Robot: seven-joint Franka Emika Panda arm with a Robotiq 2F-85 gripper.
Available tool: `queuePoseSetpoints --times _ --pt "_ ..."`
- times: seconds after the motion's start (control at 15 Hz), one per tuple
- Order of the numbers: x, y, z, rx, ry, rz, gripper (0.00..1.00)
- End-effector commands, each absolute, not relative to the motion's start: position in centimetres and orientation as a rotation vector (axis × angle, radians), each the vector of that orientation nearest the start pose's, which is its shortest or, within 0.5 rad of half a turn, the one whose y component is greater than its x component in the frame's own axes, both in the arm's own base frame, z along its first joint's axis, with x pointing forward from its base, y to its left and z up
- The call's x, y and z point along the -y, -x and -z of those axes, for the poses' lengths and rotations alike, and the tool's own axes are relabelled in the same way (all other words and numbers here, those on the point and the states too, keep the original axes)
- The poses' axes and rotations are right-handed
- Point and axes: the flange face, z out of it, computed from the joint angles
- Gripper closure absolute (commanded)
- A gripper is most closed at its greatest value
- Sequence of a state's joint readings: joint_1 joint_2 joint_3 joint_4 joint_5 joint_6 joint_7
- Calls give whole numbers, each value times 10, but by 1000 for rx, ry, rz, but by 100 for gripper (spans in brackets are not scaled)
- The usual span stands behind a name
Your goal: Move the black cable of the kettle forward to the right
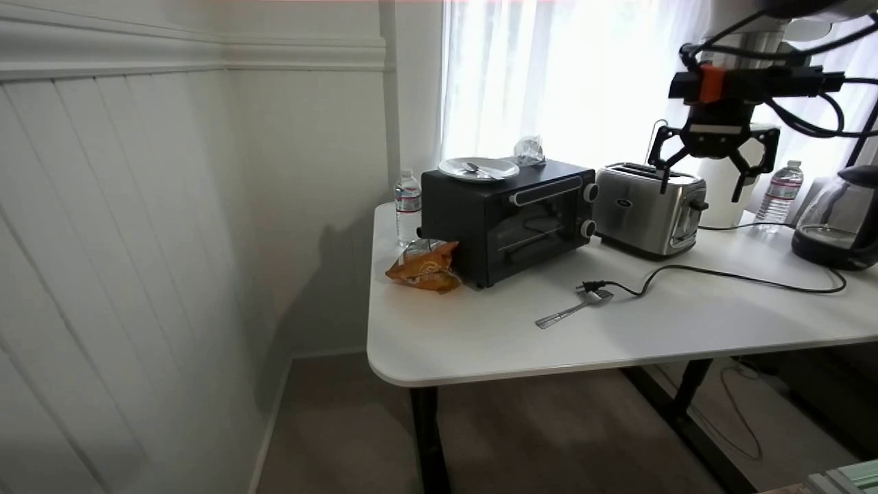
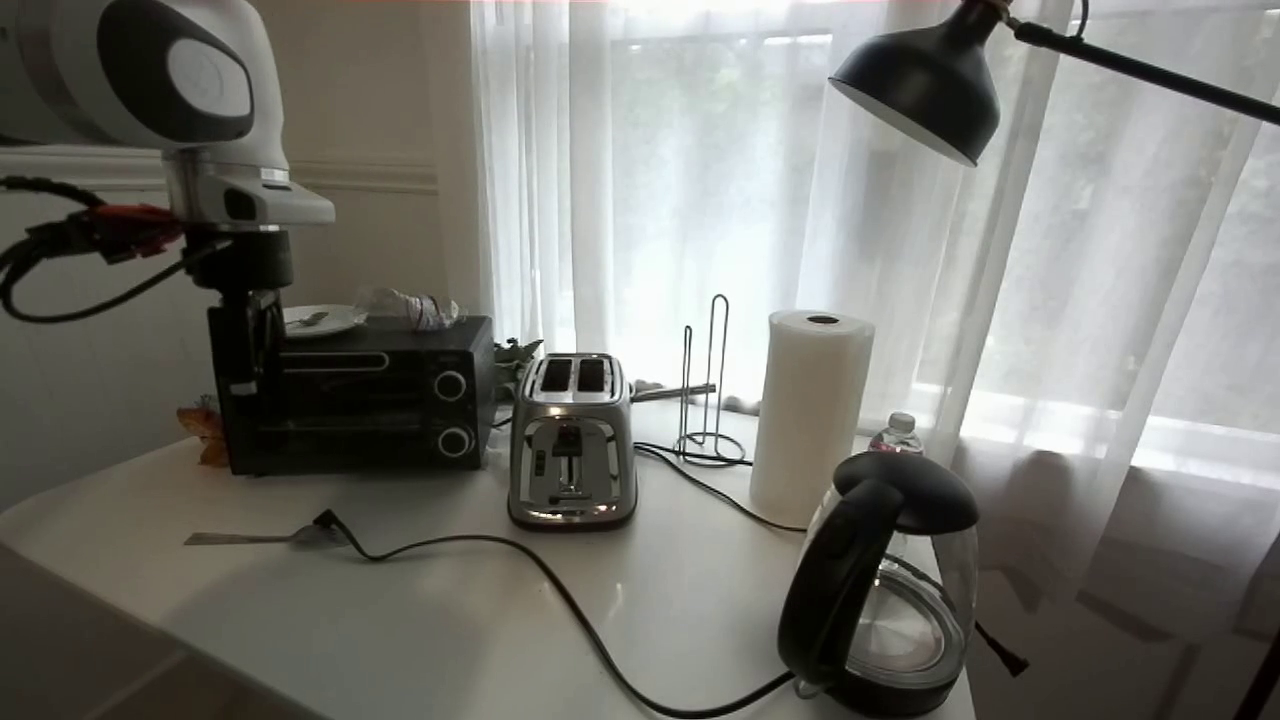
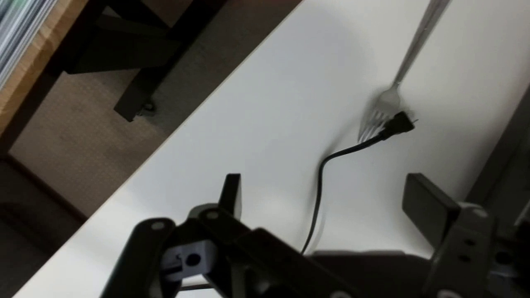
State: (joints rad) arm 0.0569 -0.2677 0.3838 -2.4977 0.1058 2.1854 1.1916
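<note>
The black cable (image 1: 717, 272) lies in a loose curve on the white table (image 1: 473, 343). It runs from the kettle's base to a plug near the table's middle, and it also shows in an exterior view (image 2: 571, 602). The kettle (image 1: 833, 255) is glass with a black handle, lid and base; it also shows in an exterior view (image 2: 835, 590) and is out of the wrist view. My gripper (image 1: 701, 186) is open and empty, pointing down above the table. In the wrist view the cable (image 3: 319, 186) passes below and between the open fingers (image 3: 324, 186), apart from them.
A fork (image 3: 388, 99) lies with its tines under the plug. A black toaster oven (image 1: 507, 219), silver toaster (image 1: 634, 213), paper towel roll (image 2: 812, 420) and wire stand (image 2: 712, 455) stand behind. A second dark cord (image 2: 705, 488) runs behind the kettle. A lamp (image 2: 930, 80) hangs above.
</note>
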Motion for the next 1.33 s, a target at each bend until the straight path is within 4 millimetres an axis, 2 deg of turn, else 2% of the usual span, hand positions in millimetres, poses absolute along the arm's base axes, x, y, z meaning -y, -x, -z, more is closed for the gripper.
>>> queuePoseSetpoints --times 0.0,0.13,0.6,0.73,0.93,1.27 --pt "-190 -390 -365 -1312 2945 -42 0" --pt "-190 -390 -359 -1331 2957 -44 0" --pt "-190 -390 -359 -1335 2957 -46 0" --pt "-194 -405 -351 -1325 2871 -99 0" --pt "-199 -420 -326 -1449 2714 -206 0" --pt "-201 -435 -273 -1587 2602 -260 0"
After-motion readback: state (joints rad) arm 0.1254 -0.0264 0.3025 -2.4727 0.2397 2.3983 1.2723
